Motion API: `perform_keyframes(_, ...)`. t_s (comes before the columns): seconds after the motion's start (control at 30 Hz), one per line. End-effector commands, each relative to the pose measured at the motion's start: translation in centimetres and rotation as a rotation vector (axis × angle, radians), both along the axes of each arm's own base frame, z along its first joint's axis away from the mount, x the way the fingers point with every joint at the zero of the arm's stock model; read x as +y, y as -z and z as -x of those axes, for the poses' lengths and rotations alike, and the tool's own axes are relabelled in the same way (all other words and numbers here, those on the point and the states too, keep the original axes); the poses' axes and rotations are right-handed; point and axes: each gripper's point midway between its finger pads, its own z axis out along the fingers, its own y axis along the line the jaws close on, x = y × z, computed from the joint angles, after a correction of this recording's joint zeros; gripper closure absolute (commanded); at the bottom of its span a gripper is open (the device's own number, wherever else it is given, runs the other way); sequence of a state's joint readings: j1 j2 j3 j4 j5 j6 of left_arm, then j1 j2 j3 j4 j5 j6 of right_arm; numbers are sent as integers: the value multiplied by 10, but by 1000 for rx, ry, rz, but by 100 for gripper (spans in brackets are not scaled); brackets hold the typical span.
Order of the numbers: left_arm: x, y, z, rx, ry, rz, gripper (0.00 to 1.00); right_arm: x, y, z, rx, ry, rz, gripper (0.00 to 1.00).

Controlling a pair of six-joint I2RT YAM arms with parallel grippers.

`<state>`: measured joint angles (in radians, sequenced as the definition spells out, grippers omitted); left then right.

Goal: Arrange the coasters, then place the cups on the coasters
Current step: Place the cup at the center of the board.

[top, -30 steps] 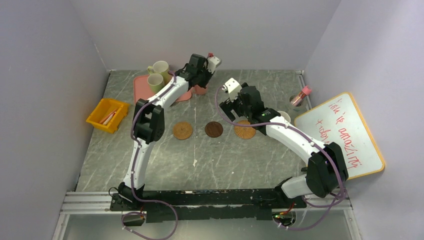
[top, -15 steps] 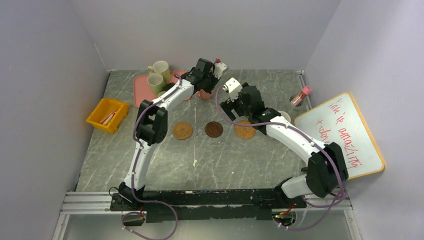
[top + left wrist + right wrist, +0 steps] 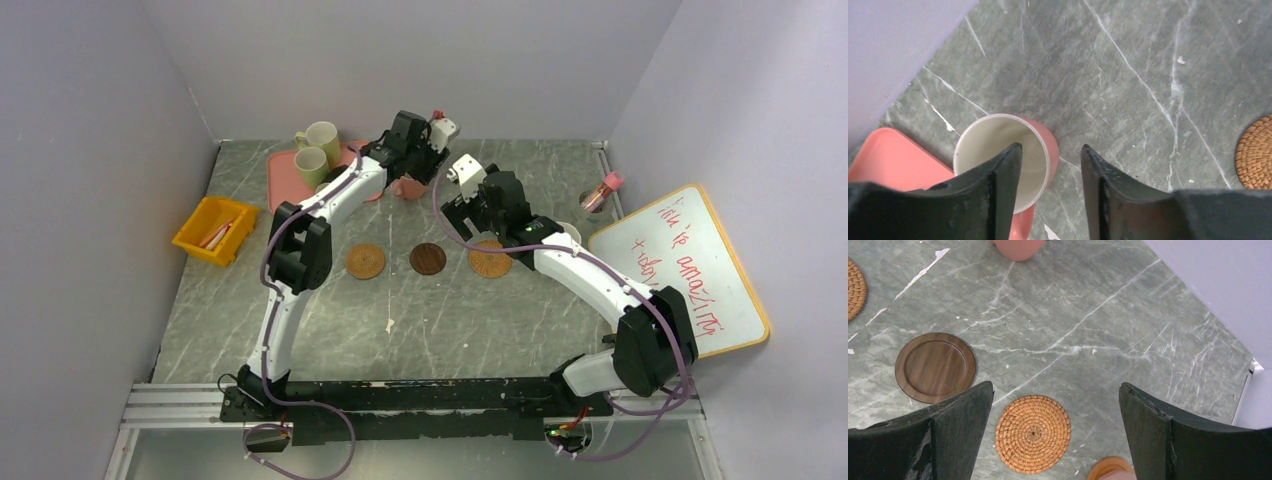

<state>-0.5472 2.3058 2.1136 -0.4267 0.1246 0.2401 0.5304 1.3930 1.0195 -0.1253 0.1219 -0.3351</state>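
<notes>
Left wrist view: I see my left gripper (image 3: pixel 1050 147) parted, straddling the pink mug (image 3: pixel 993 145) rim (one finger inside), at the pink tray (image 3: pixel 893 155) edge. My right gripper (image 3: pixel 1055 385) gapes wide above a woven coaster (image 3: pixel 1033 433).

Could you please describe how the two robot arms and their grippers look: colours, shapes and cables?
The left arm and right arm have smooth white links and bulky black joints. A thin purple cable runs along each. The left gripper and right gripper each have two matt black, wedge-shaped fingers; the right ones look chipped at the edges.
</notes>
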Motion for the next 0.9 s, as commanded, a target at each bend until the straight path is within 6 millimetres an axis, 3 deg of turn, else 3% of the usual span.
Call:
perform_keyframes(0.0,-5,-76,4,-117,3,93,44,-1,-20,-4,-55,17,-50,0)
perform_keyframes(0.13,3,-111,8,-156,-8,124,25,0,-19,-3,-52,16,-53,0)
perform_keyframes(0.23,21,-132,11,-179,-42,139,6,0,-20,-3,-52,14,-54,0)
perform_keyframes(0.3,36,-135,14,-184,-63,145,3,0,-20,-3,-52,13,-57,0)
perform_keyframes(0.4,60,-126,15,-173,-94,152,3,1,-21,-2,-52,10,-61,0)
perform_keyframes(0.6,96,-84,19,-54,-125,186,3,1,-21,-2,-50,11,-63,0)
perform_keyframes(0.7,100,-62,26,-2,-102,196,3,0,-21,-2,-50,12,-62,0)
perform_keyframes(0.87,89,-31,43,66,-32,227,3,0,-22,-2,-52,11,-65,0)
